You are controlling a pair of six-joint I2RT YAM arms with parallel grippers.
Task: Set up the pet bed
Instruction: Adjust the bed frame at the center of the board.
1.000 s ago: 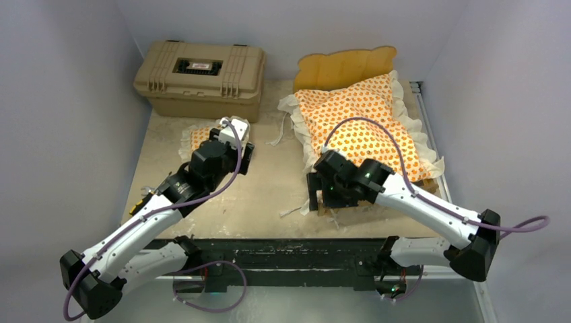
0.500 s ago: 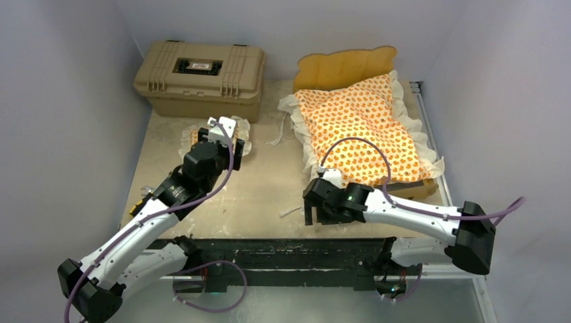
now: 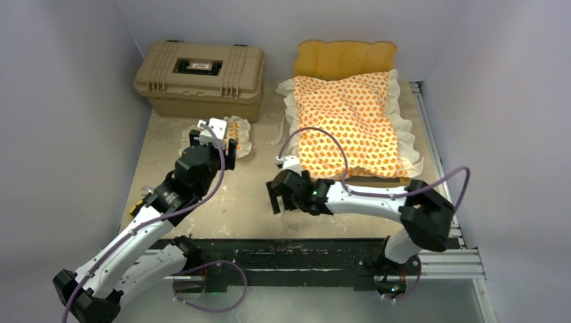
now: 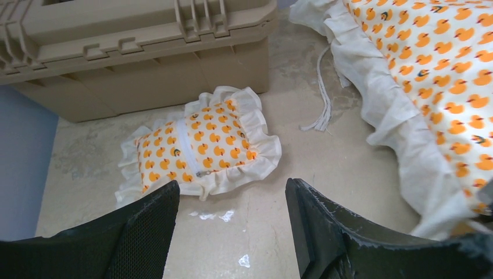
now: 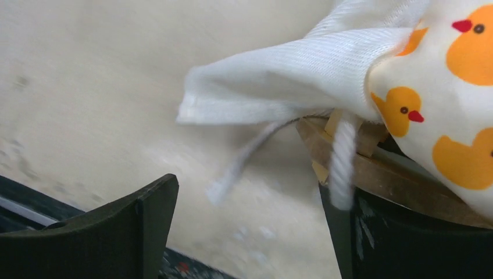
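The pet bed's light-wood headboard [image 3: 347, 59] stands at the back right, and the duck-patterned mattress cushion [image 3: 350, 124] lies on the frame, its ruffle hanging over the sides. The matching small pillow [image 4: 195, 145] lies flat on the table in front of the case, partly hidden in the top view. My left gripper [image 4: 232, 185] hovers open just short of the pillow, nothing between its fingers. My right gripper [image 5: 247, 186] is open at the bed's near left corner [image 5: 372, 174], where a white tie cord [image 5: 343, 157] dangles beside its right finger. It holds nothing.
A tan hard case [image 3: 198, 77] stands at the back left, right behind the pillow. Loose white ties [image 4: 322, 99] trail on the table between pillow and bed. Grey walls close in on both sides, and a metal rail [image 3: 431, 145] runs along the right.
The bed and cushion have swung from askew to roughly square with the back wall. My right gripper moved left along the bed's near end. My left gripper drifted left and rose slightly.
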